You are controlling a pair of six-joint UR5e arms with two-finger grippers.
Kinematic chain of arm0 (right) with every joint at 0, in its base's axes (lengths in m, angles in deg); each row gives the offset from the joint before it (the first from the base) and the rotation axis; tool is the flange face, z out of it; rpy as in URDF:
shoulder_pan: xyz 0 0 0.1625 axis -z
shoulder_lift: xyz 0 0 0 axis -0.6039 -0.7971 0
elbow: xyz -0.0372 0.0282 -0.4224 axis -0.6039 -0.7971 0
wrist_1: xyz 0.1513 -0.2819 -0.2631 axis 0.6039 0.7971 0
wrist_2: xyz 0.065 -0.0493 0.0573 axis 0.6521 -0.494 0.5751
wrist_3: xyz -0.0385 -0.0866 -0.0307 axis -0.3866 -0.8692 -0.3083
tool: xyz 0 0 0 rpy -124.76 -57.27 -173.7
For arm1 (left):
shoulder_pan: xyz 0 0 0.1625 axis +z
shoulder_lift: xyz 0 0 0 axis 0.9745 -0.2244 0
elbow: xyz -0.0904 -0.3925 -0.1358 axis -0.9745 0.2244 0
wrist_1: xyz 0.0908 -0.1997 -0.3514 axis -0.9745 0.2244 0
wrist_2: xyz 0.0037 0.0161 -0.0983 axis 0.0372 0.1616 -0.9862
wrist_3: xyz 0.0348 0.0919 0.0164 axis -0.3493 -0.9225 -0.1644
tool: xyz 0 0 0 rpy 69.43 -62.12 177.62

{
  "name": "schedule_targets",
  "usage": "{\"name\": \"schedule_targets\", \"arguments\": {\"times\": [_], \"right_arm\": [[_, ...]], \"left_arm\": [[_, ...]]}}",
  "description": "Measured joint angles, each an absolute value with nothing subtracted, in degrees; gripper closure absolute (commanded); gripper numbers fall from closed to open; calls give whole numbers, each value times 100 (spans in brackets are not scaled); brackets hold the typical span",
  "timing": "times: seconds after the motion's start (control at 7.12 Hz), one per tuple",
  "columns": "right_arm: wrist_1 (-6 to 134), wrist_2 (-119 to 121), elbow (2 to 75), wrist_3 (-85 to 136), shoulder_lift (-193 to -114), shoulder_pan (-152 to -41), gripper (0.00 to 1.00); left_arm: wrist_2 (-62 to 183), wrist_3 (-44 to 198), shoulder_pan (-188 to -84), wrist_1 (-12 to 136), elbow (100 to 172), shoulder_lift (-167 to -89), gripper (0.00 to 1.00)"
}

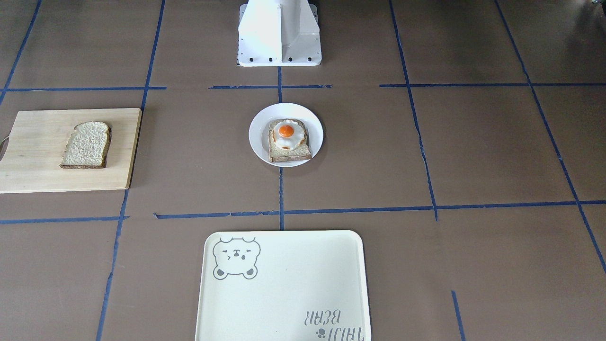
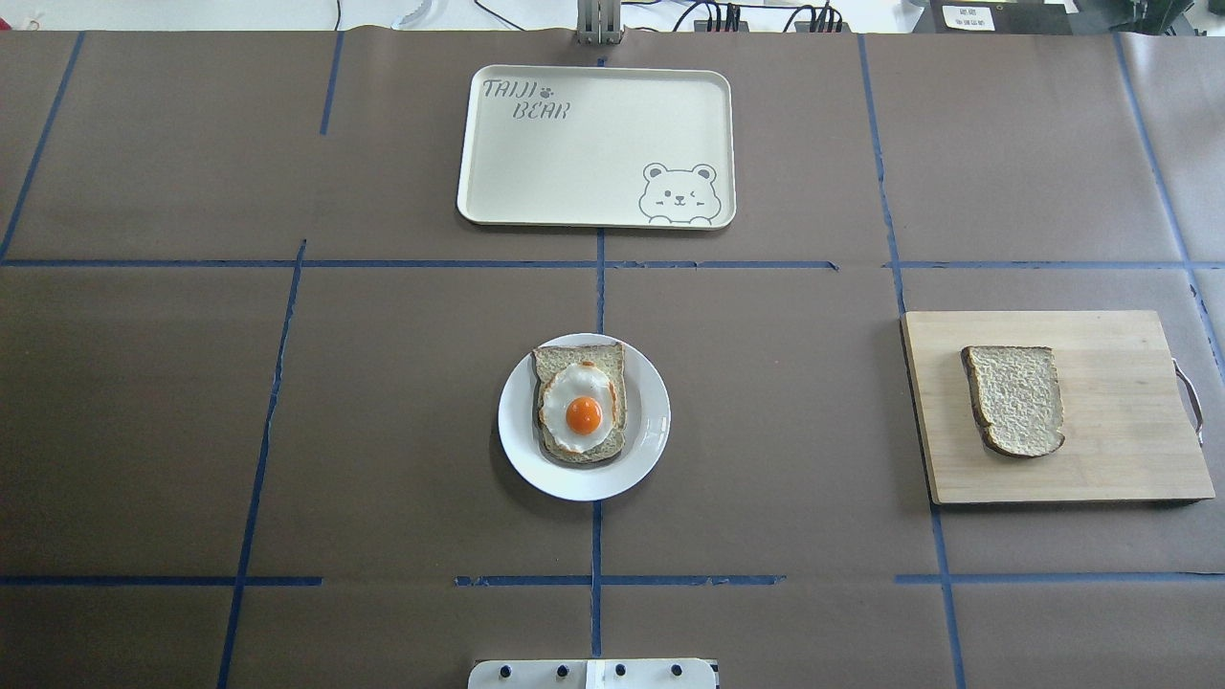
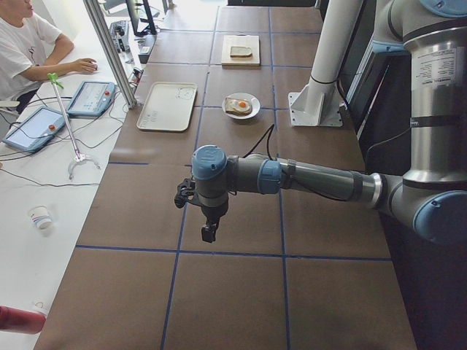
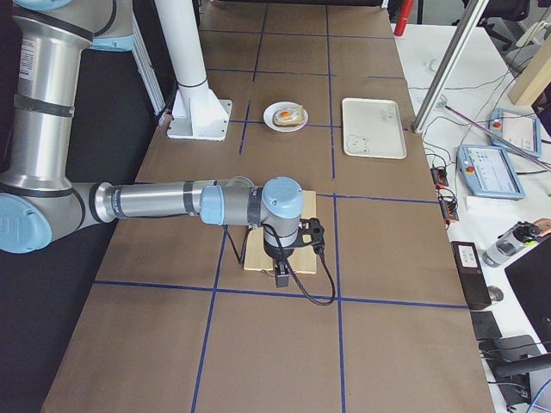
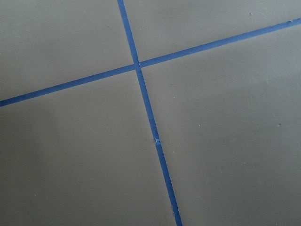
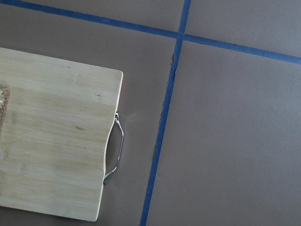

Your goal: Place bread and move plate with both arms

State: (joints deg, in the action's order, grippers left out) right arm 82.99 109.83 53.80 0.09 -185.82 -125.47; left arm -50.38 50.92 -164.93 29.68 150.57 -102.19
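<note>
The plain bread slice (image 1: 86,144) (image 2: 1014,399) lies flat on a wooden cutting board (image 1: 33,161) (image 2: 1120,431) on the robot's right side. The small white plate (image 1: 258,135) (image 2: 651,435) sits at the table's centre and holds a squarer slice with a fried egg (image 2: 579,407). Neither gripper shows in the overhead or front views. In the left side view my left gripper (image 3: 208,233) hangs over bare table, far from the plate. In the right side view my right gripper (image 4: 281,280) hangs by the board's outer edge (image 6: 51,141). I cannot tell if either is open.
A cream rectangular tray with a bear drawing (image 2: 574,163) (image 1: 284,293) lies beyond the plate, on the operators' side. The white pedestal (image 1: 279,33) stands at the robot's edge. A person sits at the side bench (image 3: 29,51). Blue tape lines cross the brown table.
</note>
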Motion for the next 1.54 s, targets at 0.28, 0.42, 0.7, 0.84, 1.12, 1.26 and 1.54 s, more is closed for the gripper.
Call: {"name": "schedule_targets", "arguments": {"times": [0.28,0.42,0.7,0.84,1.12,1.26,1.54], "right_arm": [[8295,10981,5386,19,-18582,-12515,0],[8295,10979,5389,14,-18582,-12479,0],[8120,10979,5384,-13,-18598,-12398,0],[7897,10980,5381,12,-18647,-12307,0],[7341,11233,5381,510,-18764,-11918,0],[6905,11352,5375,1305,-18785,-11541,2],[5456,11339,5324,3704,-18788,-10536,1]], "left_arm": [[-5019,5029,-16495,3131,15056,-10210,0],[-5004,5025,-16495,3207,15027,-10207,0],[-4995,5041,-16493,3261,14958,-10204,0],[-5002,5037,-16493,3267,14944,-10204,0],[-5027,5067,-16493,3219,14937,-10207,0],[-5031,5073,-16493,3218,14941,-10206,0],[-5035,5076,-16492,3236,14921,-10206,0]]}}
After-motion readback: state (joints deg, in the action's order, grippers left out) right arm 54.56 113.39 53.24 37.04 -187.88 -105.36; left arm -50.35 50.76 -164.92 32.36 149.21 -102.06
